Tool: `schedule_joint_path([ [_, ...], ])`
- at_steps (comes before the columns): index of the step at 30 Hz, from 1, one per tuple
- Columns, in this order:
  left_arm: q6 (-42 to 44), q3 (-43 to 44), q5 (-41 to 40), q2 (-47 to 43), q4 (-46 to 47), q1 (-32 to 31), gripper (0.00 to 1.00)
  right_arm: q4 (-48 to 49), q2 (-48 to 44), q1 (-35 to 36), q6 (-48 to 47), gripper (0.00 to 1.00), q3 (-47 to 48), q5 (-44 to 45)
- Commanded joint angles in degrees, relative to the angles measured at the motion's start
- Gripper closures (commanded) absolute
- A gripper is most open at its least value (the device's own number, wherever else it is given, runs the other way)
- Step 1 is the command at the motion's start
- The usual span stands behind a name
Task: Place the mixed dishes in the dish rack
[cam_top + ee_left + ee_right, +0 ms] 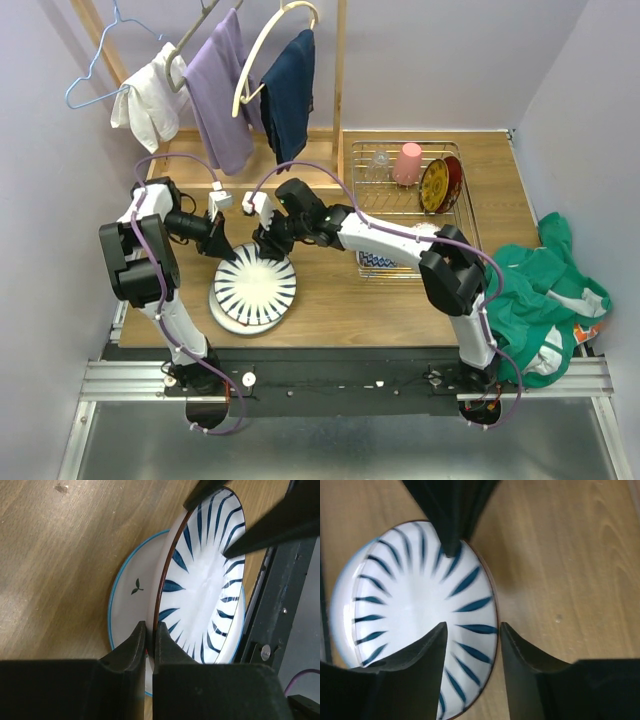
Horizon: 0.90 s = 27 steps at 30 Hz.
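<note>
The white plate with dark blue radial stripes [254, 288] [205, 585] [415, 605] lies tilted on a second white plate with a light blue rim and a leaf mark [127, 597] [221, 312]. My left gripper [222, 249] [151, 632] is shut on the striped plate's rim. My right gripper [268, 244] [472, 630] is open, its jaws straddling the same rim a little way along. The dish rack [400, 146] at the back right holds a pink cup [407, 163] and a red floral plate [440, 185] on edge. A blue-white bowl [378, 263] shows partly behind my right arm.
A wooden clothes rack [340, 70] with hangers, a white cloth, a purple garment [222, 90] and a navy one [290, 90] stands behind. A green cloth heap [545, 290] lies at the table's right edge. A clear glass [378, 166] stands in the rack.
</note>
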Motion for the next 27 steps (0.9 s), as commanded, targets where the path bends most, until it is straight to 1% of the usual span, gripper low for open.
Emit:
schedule_joint_path([
  [1, 2.5, 0.1, 1.9, -4.6, 0.0, -0.3, 0.99, -9.8, 1.9, -0.1, 1.6, 0.42, 5.8, -14.9],
  [4, 1.5, -0.2, 2.5, -5.7, 1.4, -0.3, 1.0, -11.4, 2.9, -0.1, 3.4, 0.42, 5.7, -17.3],
  [12, 0.8, -0.4, 4.2, -8.2, 1.5, -0.1, 1.0, -10.6, 4.5, -0.2, 5.9, 0.42, 5.3, -17.3],
  [15, 1.4, -0.7, 4.0, -8.6, 0.7, 0.1, 1.0, -10.0, 4.9, -0.1, 6.8, 0.51, 5.0, -18.5],
  [16, 1.4, -0.9, 3.9, -8.8, 0.9, 0.1, 1.0, -9.9, 5.0, -0.2, 7.0, 0.6, 5.0, -18.8],
  [17, 1.4, -1.2, 3.8, -9.3, 1.3, 0.2, 1.0, -9.7, 4.8, -0.1, 7.1, 0.65, 4.9, -18.8],
  [18, -0.5, -1.8, 3.2, -9.6, 2.1, 0.1, 1.0, -9.6, 4.6, -0.2, 7.0, 0.71, 4.7, -18.5],
  [19, -2.1, -2.2, 3.0, -9.9, 4.9, 0.2, 0.98, -9.6, 4.4, -0.2, 7.4, 0.86, 4.7, -17.9],
  [20, -3.7, -2.7, 2.8, -10.9, 6.4, 0.1, 0.88, -9.6, 4.1, -0.3, 7.5, 0.94, 4.6, -17.3],
  [21, -6.8, -4.1, 2.3, -11.5, 8.0, 0.1, 0.82, -9.6, 3.2, -0.4, 7.5, 1.0, 4.4, -16.1],
  [22, -9.6, -4.9, 1.3, -12.2, 12.8, 0.2, 0.74, -9.6, 2.6, -0.6, 7.6, 1.0, 4.1, -15.5],
  [23, -12.4, -5.8, 0.5, -14.5, 16.1, 0.2, 0.61, -9.8, 2.0, -0.7, 7.6, 0.99, 3.8, -14.9],
  [25, -17.8, -8.4, -1.2, -16.9, 23.1, 0.2, 0.5, -10.3, -0.1, -0.8, 7.5, 1.0, 3.5, -12.0],
  [26, -19.0, -8.6, -1.5, -19.2, 24.7, 0.2, 0.44, -10.6, -0.8, -0.9, 7.5, 0.99, 3.0, -11.2],
  [27, -20.1, -8.3, -1.9, -20.2, 25.5, 0.1, 0.41, -11.4, -1.5, -1.0, 7.3, 0.99, 2.8, -10.3],
])
